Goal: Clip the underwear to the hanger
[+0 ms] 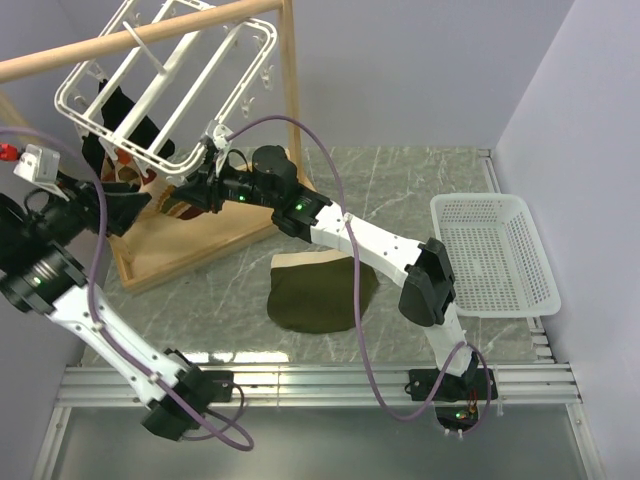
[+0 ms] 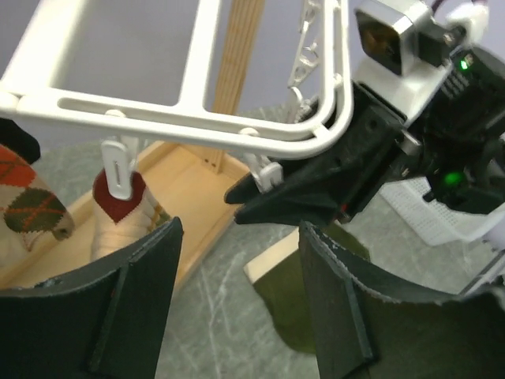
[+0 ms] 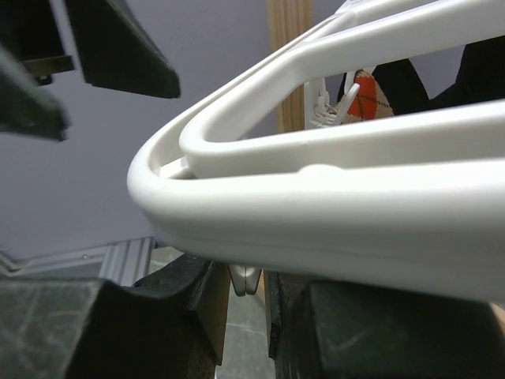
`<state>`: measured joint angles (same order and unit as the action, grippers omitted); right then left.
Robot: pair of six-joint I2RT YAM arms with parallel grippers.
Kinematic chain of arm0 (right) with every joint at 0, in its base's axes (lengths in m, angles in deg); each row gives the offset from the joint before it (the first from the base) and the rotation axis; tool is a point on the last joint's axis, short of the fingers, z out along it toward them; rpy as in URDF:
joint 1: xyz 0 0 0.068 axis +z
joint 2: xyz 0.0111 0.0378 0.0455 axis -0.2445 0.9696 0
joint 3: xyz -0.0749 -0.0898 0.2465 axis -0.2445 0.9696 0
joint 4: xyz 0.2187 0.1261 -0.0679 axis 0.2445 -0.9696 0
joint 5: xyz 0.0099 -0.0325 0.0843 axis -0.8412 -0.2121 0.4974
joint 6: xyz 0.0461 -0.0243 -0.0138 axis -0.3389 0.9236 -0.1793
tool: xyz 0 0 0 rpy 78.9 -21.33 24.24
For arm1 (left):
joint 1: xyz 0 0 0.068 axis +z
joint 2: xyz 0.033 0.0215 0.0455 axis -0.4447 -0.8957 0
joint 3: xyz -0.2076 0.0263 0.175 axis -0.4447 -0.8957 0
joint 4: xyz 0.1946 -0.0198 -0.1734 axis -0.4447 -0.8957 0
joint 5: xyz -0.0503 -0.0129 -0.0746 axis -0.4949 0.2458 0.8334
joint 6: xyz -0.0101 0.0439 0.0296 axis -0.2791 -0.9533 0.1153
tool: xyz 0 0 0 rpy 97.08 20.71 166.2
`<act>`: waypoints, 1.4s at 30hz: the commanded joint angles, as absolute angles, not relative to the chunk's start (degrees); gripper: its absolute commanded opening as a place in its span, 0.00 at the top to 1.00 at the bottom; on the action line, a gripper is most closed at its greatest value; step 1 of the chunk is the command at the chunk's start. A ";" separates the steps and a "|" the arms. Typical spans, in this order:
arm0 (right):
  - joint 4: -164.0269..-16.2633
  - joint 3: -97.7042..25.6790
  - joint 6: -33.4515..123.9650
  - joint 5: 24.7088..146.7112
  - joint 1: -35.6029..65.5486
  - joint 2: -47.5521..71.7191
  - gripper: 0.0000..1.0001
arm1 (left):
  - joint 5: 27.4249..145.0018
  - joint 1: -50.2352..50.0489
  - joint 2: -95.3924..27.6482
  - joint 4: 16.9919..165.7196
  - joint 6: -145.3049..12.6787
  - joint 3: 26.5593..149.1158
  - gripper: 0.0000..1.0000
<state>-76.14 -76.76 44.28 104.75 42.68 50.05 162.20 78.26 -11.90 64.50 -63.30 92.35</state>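
The olive-green underwear (image 1: 320, 298) lies flat on the table in front of the wooden stand; it also shows in the left wrist view (image 2: 293, 294). The white hanger (image 1: 160, 72) hangs tilted from the rail. My right gripper (image 1: 200, 180) reaches up under the hanger's near corner (image 3: 260, 229). Its fingers stand narrowly apart on either side of a small white clip (image 3: 246, 280), with thin gaps showing. My left gripper (image 2: 237, 292) is open wide and empty, just left of the right gripper (image 2: 264, 193) and below the hanger's rim (image 2: 197, 126).
A black garment and separate patterned socks hang at the hanger's left side. The wooden stand's rail (image 1: 130, 38) and base tray (image 1: 200, 245) are at the back left. A white mesh basket (image 1: 490, 255) sits at the right.
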 commanded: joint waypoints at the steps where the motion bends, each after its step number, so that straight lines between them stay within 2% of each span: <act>1: -75.22 -79.82 43.19 107.25 42.45 48.60 1.00 | 174.90 77.65 -20.23 29.61 -96.12 101.41 0.34; 4: -75.31 -79.91 43.19 107.60 42.62 48.60 1.00 | 174.98 74.84 -26.30 14.24 -116.96 107.40 0.39; 7: -75.40 -79.91 42.93 108.04 42.71 48.69 1.00 | 174.98 70.63 -28.25 11.29 -120.16 107.26 0.43; 12: -75.75 -79.56 43.11 108.39 42.89 48.60 1.00 | 174.98 67.45 -26.41 11.38 -124.20 105.23 0.43; 20: -75.40 -79.03 43.19 108.30 42.97 48.51 1.00 | 174.98 67.19 -23.77 11.47 -126.67 104.96 0.37; 30: -74.43 -78.15 43.81 111.29 43.15 48.25 1.00 | 175.07 66.75 -26.49 11.73 -127.91 111.19 0.34; 36: -74.78 -78.06 44.51 109.89 43.24 48.25 1.00 | 174.90 65.26 -31.41 11.47 -120.79 118.75 0.30; 42: -74.78 -78.15 44.07 109.18 43.24 48.34 1.00 | 174.72 64.81 -32.12 11.21 -115.16 118.77 0.26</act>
